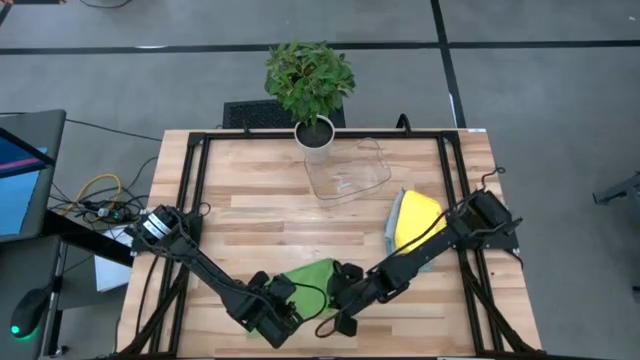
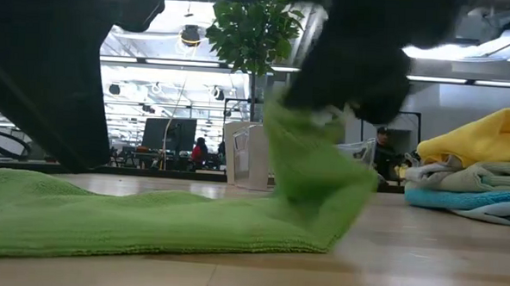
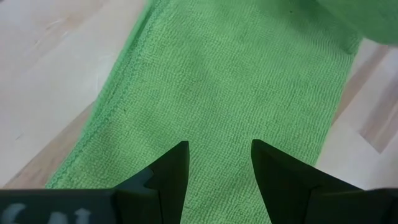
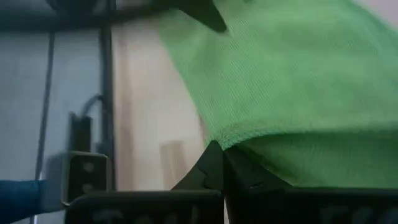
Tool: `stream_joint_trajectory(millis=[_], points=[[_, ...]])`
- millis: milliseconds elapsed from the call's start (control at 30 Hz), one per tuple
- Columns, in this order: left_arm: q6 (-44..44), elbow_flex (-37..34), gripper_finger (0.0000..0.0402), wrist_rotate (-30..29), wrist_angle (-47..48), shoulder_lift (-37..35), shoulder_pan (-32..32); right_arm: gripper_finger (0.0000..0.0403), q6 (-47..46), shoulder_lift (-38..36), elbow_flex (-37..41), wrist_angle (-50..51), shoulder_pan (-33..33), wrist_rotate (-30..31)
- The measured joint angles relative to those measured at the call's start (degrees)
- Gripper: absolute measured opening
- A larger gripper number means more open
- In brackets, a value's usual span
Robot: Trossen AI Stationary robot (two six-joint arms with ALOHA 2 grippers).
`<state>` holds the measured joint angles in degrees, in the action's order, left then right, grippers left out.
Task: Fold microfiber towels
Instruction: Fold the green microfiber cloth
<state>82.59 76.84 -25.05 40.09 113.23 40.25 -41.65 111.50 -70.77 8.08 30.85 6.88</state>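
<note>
Green towel (image 1: pixel 312 276): I see it at the bottom centre of the high view, near the desk's (image 1: pixel 250 190) front edge, one side lifted.
Right gripper (image 1: pixel 345 290): jaws closed on the green towel's raised edge.
Left gripper (image 1: pixel 283 308): jaws parted over the flat part, holding nothing.
Towel stack (image 1: pixel 412 228): yellow on top, centre right.
Clear tray (image 1: pixel 347 172): upper centre, beside the potted plant (image 1: pixel 310 82).
Free room: bare wood across the upper-left desk.

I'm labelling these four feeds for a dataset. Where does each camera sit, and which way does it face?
High: overhead, looking down at the table; both arms show.
Low: tabletop height, facing the room; green towel lifted at one edge.
Left wrist: over the flat towel; open left pincer.
Right wrist: right pincer shut on the towel's edge.
All four share the towel.
</note>
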Motion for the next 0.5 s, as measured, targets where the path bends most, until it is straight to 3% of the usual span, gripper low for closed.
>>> stream_joint_trajectory(millis=[500], points=[[0.42,0.0,0.0166,-1.21,0.44,-0.02,-0.75,0.0018,6.53,7.82,-9.75,-1.2,-1.7,-6.16]])
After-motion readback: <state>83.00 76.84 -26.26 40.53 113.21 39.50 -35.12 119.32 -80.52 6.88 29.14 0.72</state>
